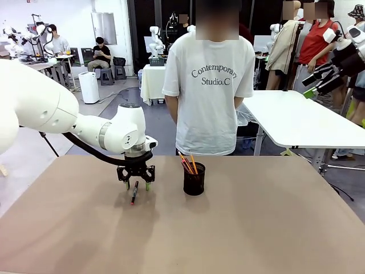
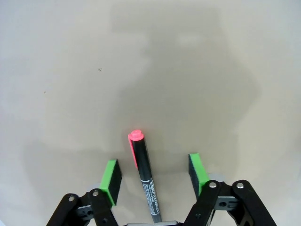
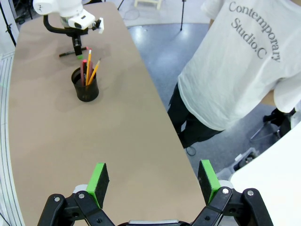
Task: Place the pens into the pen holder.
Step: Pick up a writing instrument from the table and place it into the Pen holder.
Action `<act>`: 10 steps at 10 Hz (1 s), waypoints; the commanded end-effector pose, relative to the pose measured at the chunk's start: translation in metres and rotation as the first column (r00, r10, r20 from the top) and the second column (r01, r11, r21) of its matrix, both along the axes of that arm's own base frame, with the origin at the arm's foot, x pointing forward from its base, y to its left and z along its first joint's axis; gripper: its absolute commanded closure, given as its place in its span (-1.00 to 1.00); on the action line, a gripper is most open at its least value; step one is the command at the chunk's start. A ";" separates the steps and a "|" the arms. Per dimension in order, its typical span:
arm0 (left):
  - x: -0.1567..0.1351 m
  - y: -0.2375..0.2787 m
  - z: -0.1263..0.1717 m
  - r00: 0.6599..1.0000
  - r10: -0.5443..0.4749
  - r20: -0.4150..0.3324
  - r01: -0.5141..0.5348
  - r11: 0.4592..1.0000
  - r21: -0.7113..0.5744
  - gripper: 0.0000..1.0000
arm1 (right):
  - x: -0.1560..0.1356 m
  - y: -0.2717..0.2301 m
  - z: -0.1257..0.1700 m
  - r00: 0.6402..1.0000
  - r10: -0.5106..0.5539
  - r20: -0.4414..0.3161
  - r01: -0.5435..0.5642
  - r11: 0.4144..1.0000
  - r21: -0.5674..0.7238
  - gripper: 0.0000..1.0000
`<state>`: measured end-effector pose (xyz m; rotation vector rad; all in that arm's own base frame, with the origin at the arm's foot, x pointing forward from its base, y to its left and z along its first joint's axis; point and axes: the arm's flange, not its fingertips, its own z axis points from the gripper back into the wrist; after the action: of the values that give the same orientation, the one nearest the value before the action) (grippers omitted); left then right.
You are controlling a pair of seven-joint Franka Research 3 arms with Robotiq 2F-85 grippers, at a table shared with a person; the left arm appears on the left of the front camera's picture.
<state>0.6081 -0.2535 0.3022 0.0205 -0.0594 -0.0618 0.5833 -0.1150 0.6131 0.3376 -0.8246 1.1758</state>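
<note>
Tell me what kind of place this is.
Probably a robotics lab or workshop: other white robot arms stand at tables behind, people sit working at desks, and cables run across the floor.

Even, bright overhead light; frames sharp. Soft shadows on the desk [image 2: 70, 70]. Wrist views bend at edges.

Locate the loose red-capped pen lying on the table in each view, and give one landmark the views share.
Front view: the red-capped pen lies left of centre on the table, between the left end effector's green pads, left of the pen holder.
Left wrist view: pen at bottom centre, red cap pointing up the picture.
Right wrist view: pen far off at upper left, beyond the holder.
Shared landmark: the left end effector over the pen.
</note>
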 end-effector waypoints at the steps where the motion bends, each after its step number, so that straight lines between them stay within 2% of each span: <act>1: 0.001 -0.001 0.003 1.000 0.023 -0.015 -0.023 1.000 0.003 0.60 | -0.001 0.000 0.000 1.000 0.001 0.004 -0.001 1.000 -0.018 -1.00; 2: 0.001 -0.001 0.003 0.999 0.031 -0.015 -0.031 1.000 0.001 0.99 | -0.001 0.000 0.000 1.000 0.001 0.004 -0.001 1.000 -0.018 -1.00; 8: -0.005 0.005 0.010 0.999 0.049 -0.022 -0.049 0.999 0.013 1.00 | -0.001 0.000 0.000 1.000 0.001 0.004 -0.001 1.000 -0.018 -1.00; 10: -0.007 0.003 0.025 1.000 -0.009 0.025 0.011 0.999 -0.045 1.00 | -0.001 0.000 0.000 1.000 0.001 0.004 -0.001 1.000 -0.018 -1.00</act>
<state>0.6095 -0.2551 0.3173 0.0128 -0.0600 -0.0482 0.5833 -0.1150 0.6131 0.3376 -0.8246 1.1758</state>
